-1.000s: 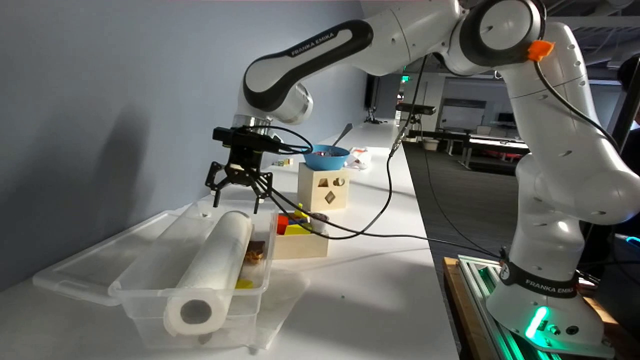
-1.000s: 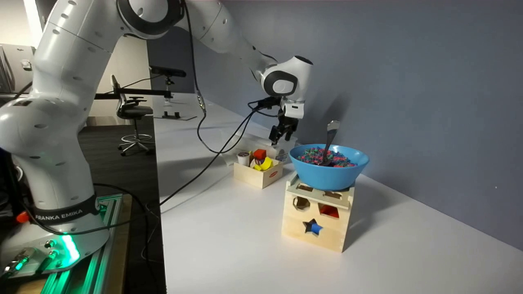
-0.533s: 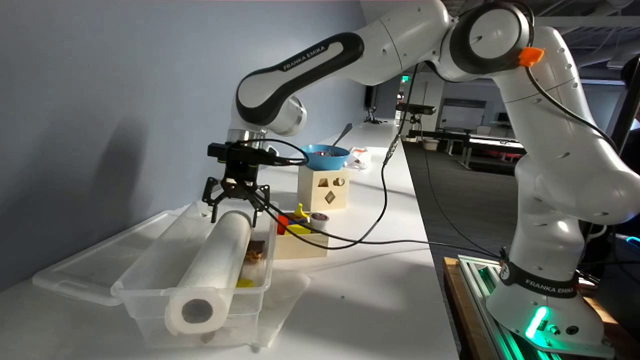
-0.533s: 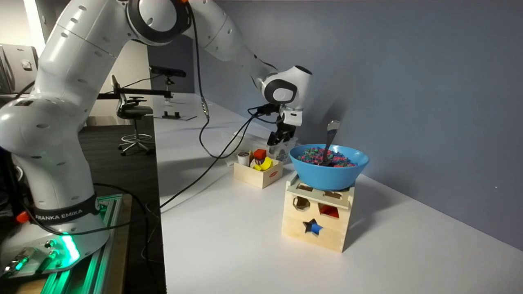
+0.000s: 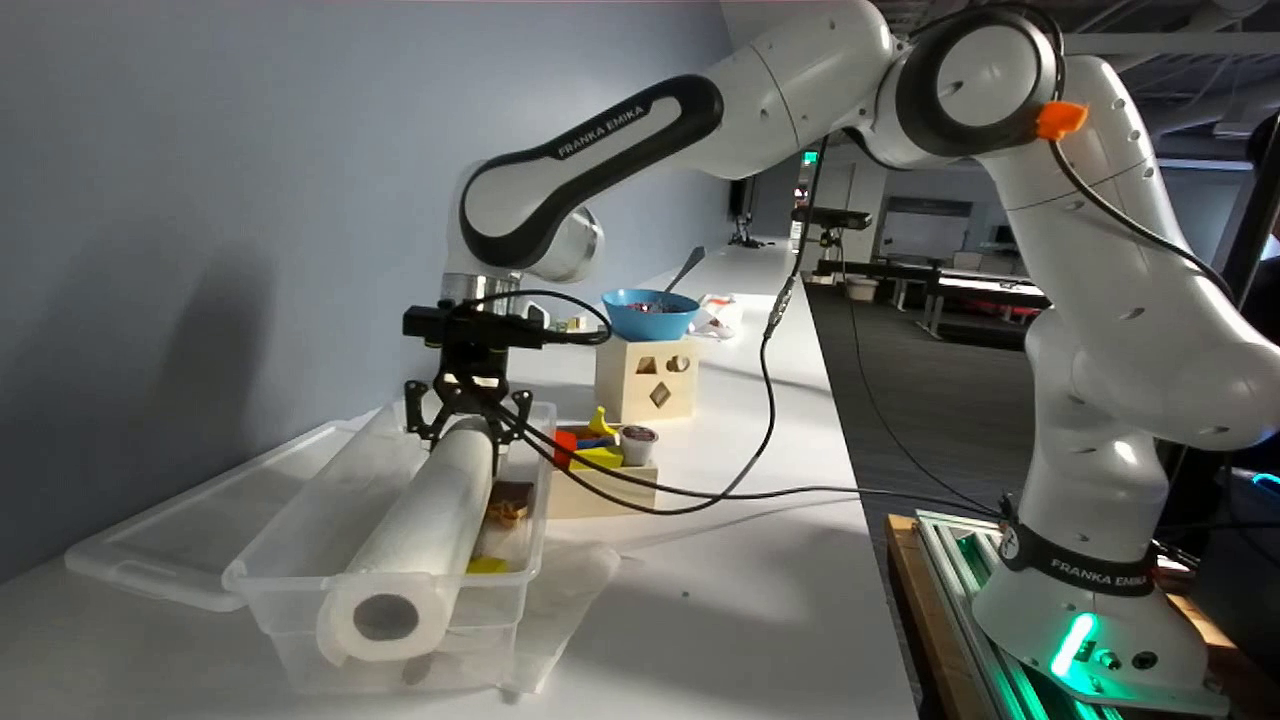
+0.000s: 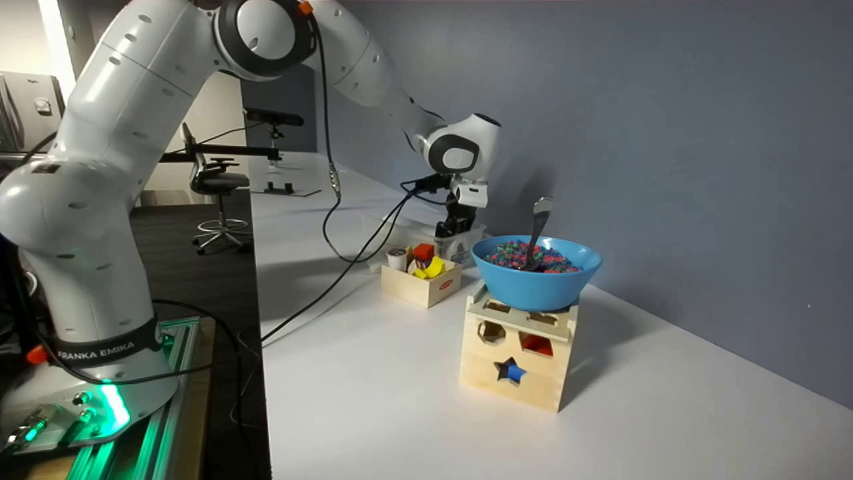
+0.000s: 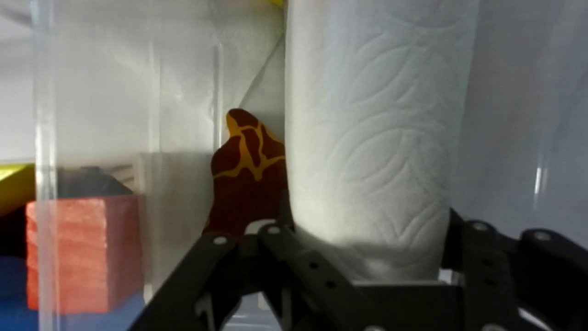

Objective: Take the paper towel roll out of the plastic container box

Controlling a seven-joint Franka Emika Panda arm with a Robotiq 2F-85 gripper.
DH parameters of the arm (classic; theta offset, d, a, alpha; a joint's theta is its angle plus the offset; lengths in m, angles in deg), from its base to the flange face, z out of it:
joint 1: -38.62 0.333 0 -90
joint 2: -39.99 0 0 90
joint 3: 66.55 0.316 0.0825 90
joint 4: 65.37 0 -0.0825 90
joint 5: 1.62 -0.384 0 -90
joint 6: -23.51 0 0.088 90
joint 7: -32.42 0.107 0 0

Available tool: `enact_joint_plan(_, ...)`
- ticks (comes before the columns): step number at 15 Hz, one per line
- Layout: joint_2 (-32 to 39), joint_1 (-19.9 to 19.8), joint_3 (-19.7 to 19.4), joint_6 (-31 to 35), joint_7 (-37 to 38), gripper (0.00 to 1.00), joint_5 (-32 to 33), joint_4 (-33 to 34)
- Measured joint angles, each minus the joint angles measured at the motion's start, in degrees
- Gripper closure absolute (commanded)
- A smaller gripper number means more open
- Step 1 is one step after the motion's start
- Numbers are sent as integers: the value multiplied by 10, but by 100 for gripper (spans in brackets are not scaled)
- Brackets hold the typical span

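Note:
The paper towel roll [image 5: 420, 540] is a long white cylinder lying lengthwise inside the clear plastic container box [image 5: 240, 578]. Its near end rests up against the box's near wall. My gripper [image 5: 466, 448] is down at the roll's far end in an exterior view. In the wrist view my gripper [image 7: 367, 234] has one finger at each side of the white roll [image 7: 376, 138], and it is still closing. The fingertips are partly hidden behind the roll. In an exterior view the gripper [image 6: 455, 230] is at the box [image 6: 460, 248], and the roll is hidden there.
A flat clear lid [image 5: 130, 570] lies beside the box, by the wall. A wooden tray [image 5: 605, 495] with toy pieces stands close to the box. A wooden shape box [image 5: 645, 380] bears a blue bowl [image 5: 650, 318] with a fork. A brown patterned piece [image 7: 248, 184] lies inside the container.
My gripper has come down from above the box onto the roll's far end and shifted slightly toward the wall. Its fingers look closer together. The roll has shifted a little toward the wall.

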Motion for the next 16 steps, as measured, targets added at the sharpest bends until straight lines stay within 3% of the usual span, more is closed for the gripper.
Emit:
enact_joint_plan(6, -42, 35, -7, 1, 15, 92, 72, 2)
enact_joint_plan(12, -153, 92, -7, 0, 30, 92, 226, -8)
enact_joint_plan(16, -246, 103, -2, -3, 57, 92, 353, -11)
